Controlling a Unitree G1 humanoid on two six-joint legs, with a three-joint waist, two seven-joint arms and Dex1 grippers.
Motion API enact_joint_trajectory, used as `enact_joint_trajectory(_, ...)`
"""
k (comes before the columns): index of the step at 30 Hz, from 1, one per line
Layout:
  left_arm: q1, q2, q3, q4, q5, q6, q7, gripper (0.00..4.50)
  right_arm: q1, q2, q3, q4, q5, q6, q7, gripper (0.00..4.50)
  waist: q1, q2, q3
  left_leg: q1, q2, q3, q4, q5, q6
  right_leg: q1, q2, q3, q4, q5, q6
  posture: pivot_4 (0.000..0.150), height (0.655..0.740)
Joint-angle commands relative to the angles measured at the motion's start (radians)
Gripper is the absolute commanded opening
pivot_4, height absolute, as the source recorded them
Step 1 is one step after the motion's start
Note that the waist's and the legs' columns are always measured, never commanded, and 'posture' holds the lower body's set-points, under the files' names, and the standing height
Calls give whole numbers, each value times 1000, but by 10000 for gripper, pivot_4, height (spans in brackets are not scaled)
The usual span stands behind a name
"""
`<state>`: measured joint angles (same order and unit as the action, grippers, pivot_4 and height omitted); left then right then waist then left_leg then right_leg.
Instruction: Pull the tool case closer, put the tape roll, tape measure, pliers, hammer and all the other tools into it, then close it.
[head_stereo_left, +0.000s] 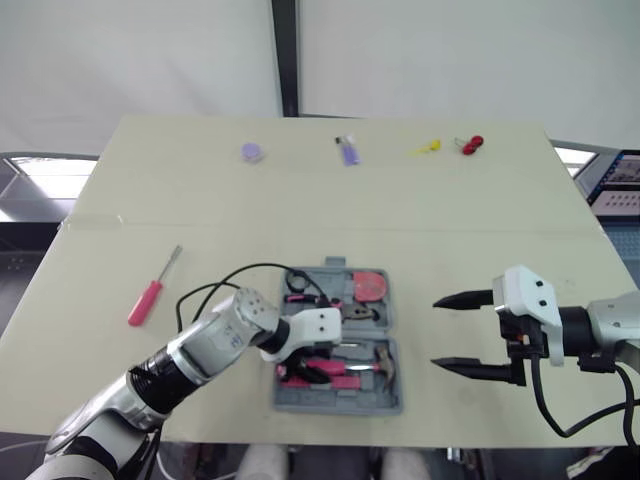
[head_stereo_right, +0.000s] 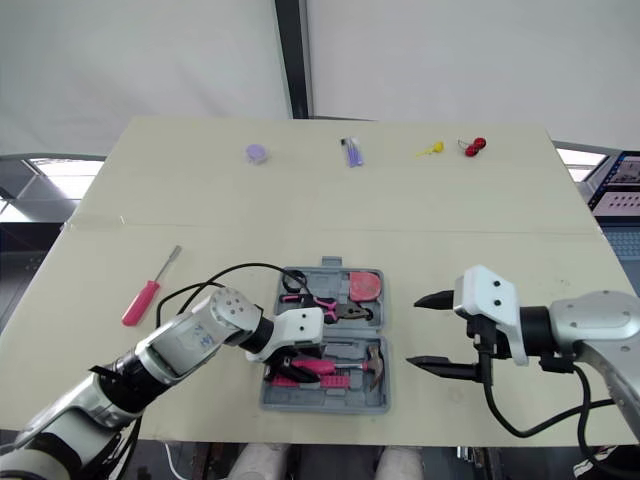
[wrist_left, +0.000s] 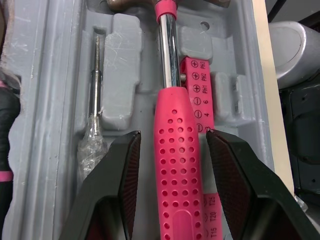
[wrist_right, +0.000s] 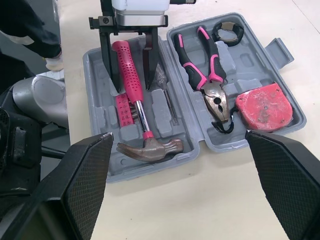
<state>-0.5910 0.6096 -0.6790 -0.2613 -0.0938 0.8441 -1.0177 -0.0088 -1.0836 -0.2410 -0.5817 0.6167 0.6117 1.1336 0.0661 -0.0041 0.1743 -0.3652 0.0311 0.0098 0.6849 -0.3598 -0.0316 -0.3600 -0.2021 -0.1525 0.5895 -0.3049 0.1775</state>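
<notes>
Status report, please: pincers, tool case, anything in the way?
Left pincer open, straddling pink-handled steel hammer inside open grey plastic tool case. Right pincer open, right of case. Pink-handled screwdriver on beige table, left of case, unobstructed.

Pale cream desk (head_stereo_left: 480, 200) w/ a seam running across its width. Behind it, plain white wall (head_stereo_left: 130, 60), split by a dark vertical post (head_stereo_left: 286, 55). Grey surface (head_stereo_left: 30, 215) at left w/ bright light patches; blue-lit panel (head_stereo_left: 618, 183) at right edge.
</notes>
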Motion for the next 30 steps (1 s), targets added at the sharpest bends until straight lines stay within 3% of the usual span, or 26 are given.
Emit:
enact_joint_trajectory(1,7,1,0,-30,3,2,-6,17052,-8,8,-4,-10,10,-6,-7,45000,0,0,0,0,0,0,0,0,0,0,0,0,0,0,0,1500,7400)
enact_joint_trajectory(4,8,0,2,-30,4,-1,-6,6582,-7,8,-5,-10,11,-6,-6,45000,1,0,0,0,0,0,0,0,0,0,0,0,0,0,0,1500,7400)
enact_joint_trajectory(18,-77,21,24,-94,4,56,-25,6563,-10,9,1,-8,7,-10,-6,45000,1,0,0,0,0,0,0,0,0,0,0,0,0,0,0,1500,7400)
enact_joint_trajectory(30,-157,29,-72,-181,33,199,3,6563,-14,11,10,-6,3,-13,-8,45000,-5,0,0,-1,0,0,0,0,0,0,0,0,0,0,0,1500,7400)
